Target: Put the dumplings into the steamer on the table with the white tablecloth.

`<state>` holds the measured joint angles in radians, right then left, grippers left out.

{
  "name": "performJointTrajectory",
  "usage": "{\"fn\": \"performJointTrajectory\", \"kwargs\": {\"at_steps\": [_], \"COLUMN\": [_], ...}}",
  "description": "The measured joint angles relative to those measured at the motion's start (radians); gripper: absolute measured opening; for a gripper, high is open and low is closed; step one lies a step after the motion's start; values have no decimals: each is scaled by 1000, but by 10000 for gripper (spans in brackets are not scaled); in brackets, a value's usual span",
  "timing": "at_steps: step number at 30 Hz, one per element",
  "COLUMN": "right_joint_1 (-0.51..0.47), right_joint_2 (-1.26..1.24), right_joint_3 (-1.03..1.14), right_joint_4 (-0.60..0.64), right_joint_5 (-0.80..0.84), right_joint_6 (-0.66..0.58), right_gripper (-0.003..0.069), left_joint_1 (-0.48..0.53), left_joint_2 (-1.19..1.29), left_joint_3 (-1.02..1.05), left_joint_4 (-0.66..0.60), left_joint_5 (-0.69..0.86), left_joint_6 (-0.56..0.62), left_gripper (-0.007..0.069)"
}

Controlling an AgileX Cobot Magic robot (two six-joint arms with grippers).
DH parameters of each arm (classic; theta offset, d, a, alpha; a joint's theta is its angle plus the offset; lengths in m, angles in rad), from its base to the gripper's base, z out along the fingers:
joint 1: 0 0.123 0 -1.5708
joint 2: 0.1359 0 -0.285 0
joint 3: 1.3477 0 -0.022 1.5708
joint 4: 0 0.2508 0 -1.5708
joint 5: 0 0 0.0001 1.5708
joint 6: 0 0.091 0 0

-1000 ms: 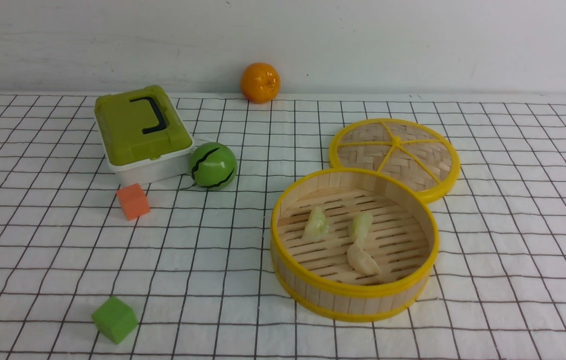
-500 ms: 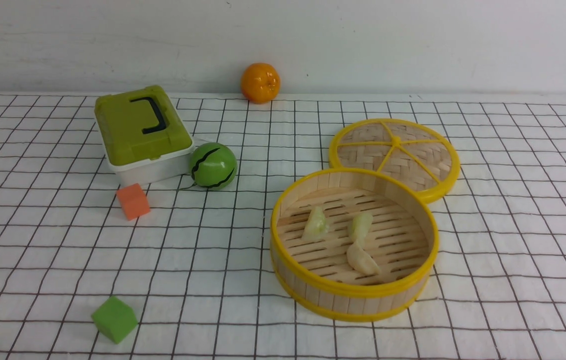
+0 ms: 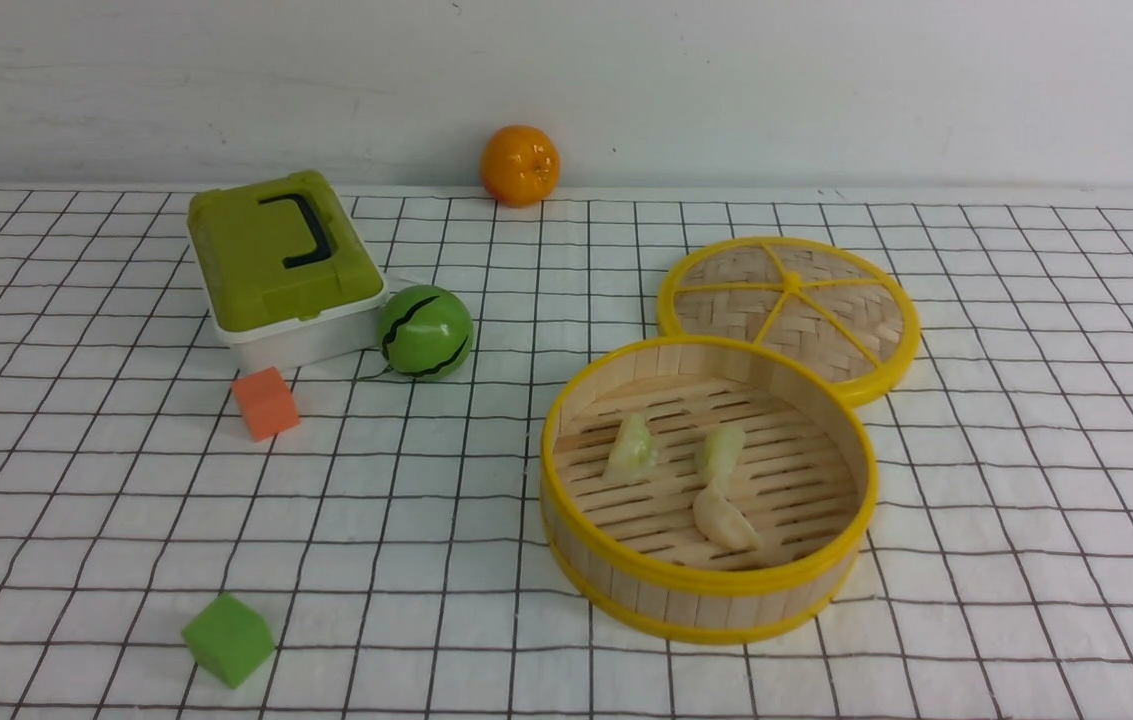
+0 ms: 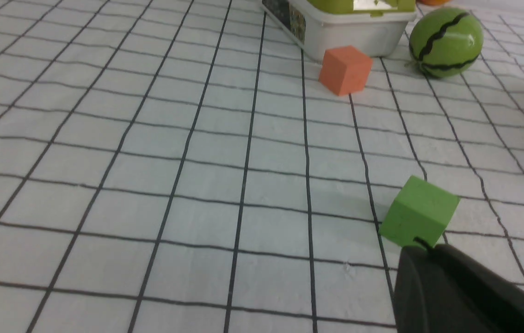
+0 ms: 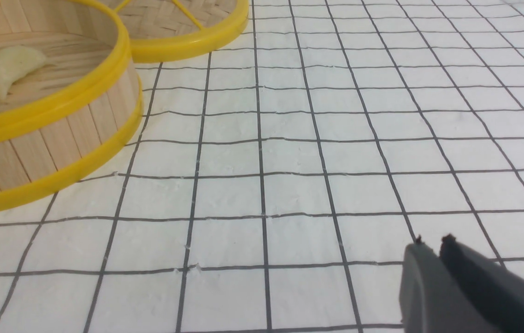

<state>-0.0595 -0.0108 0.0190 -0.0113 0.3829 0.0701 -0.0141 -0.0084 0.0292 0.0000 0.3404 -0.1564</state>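
Front view: the bench carries a white tablecloth with a thin black grid, its far edge running along a pale wall. An orange fruit sits at that far edge. Open cloth extends to the right of the steamer, and a further open stretch lies between the steamer and the green cube at the near left. The woven lid lies just behind the steamer, towards its right. The steamer is uncovered and contains all three dumplings on its slatted floor: one pale green dumpling at the left, a second pale green dumpling near the middle, and a cream dumpling adjoining it on the near side. At the left, a green-lidded white box is closed; a striped green ball is beside it and an orange cube is at its near side. Left wrist view: the left end effector is pressed together, near the green cube, with broad open cloth visible. Right wrist view: the right end effector shows a slight gap between its tips, nothing pinched, over open cloth and well apart from the steamer's yellow rim.
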Motion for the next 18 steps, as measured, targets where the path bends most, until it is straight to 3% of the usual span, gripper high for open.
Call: {"fn": "performJointTrajectory", "kwargs": {"at_steps": [12,18], "right_joint_1": [0,0], "right_joint_2": [0,0], "right_joint_3": [0,0], "right_joint_4": [0,0], "right_joint_5": [0,1], "right_joint_6": [0,0], "right_gripper": [67,76], "left_joint_1": [2,55], "left_joint_2": [0,0], "left_joint_3": [0,0], "left_joint_4": [0,0], "left_joint_5": [3,3], "left_joint_6": [0,0], "left_gripper": [-13,-13]}}
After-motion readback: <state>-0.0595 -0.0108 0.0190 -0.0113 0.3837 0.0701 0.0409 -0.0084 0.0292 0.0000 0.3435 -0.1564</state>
